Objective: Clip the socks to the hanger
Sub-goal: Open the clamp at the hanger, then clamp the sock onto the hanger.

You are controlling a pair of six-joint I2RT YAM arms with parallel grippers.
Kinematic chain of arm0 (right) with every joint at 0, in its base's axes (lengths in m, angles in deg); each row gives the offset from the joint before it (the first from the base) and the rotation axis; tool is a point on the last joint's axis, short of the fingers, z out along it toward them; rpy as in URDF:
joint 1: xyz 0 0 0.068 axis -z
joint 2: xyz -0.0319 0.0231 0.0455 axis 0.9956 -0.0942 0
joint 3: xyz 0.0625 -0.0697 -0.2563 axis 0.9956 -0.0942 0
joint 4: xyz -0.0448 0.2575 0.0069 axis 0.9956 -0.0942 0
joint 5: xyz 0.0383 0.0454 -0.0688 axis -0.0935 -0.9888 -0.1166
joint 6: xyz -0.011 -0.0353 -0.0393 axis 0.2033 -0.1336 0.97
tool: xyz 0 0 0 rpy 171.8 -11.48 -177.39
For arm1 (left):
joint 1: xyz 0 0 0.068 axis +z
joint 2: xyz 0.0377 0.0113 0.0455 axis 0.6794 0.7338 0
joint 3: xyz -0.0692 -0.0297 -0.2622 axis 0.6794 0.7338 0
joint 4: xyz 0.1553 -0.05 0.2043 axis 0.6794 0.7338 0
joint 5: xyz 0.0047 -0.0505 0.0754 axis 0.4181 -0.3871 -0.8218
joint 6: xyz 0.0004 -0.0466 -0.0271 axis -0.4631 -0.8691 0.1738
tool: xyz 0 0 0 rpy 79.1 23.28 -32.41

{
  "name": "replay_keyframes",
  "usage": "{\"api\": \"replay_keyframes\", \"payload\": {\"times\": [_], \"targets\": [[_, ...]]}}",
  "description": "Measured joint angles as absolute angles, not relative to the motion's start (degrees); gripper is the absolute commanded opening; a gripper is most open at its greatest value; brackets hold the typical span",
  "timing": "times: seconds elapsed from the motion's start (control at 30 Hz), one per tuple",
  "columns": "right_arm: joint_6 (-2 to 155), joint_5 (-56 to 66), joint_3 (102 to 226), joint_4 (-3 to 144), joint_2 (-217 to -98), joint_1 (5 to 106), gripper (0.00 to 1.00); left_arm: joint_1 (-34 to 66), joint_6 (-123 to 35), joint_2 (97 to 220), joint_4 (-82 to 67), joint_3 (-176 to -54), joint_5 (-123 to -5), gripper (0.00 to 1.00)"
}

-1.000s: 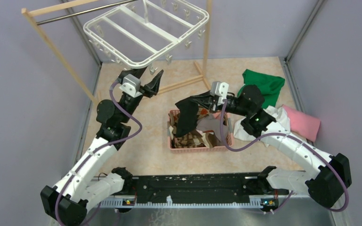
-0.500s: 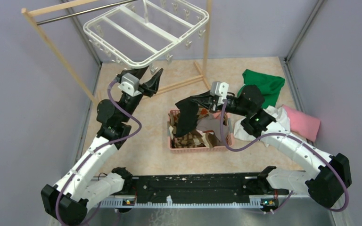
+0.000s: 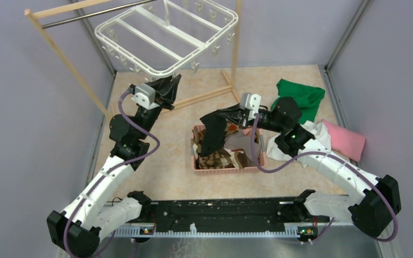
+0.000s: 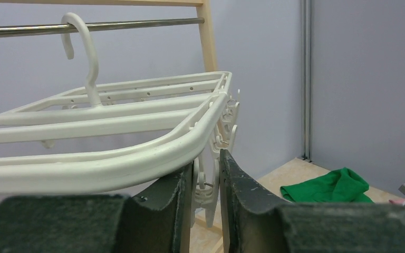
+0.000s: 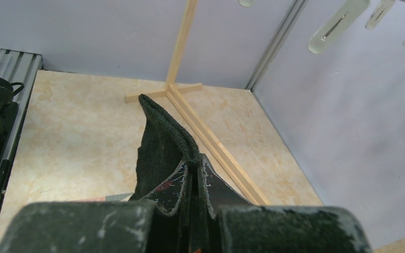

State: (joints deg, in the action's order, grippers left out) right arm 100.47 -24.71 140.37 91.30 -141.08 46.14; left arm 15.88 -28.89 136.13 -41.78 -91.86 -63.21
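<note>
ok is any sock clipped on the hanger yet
No, the hanger hangs bare and the black sock is pinched in the right gripper.

The hanger (image 4: 137,162) is white, the sock (image 3: 212,134) black, the basket (image 3: 226,169) pink. A green cloth (image 3: 301,97) and a pink cloth (image 3: 347,141) lie there.

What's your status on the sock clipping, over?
Left gripper straddling a hanger clip, contact unclear. Right gripper shut on black sock above basket. Path to hanger looks open.
</note>
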Motion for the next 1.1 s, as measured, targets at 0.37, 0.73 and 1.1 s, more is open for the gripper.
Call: {"api": "replay_keyframes", "payload": {"times": [0.37, 0.73, 1.1], "targets": [[98.26, -25.25, 140.96, 91.7, -142.61, 46.14, 0.0, 15.88, -32.04, 136.11, -42.0, -91.86, -64.21, 0.19], [82.2, -29.36, 158.25, 91.39, -157.76, 46.14, 0.0, 15.88, -37.92, 135.93, -41.17, -92.63, -65.85, 0.18], [76.8, -30.39, 166.88, 89.1, -164.86, 46.07, 0.0, 15.88, -40.28, 135.19, -41.08, -92.63, -66.2, 0.18]]}}
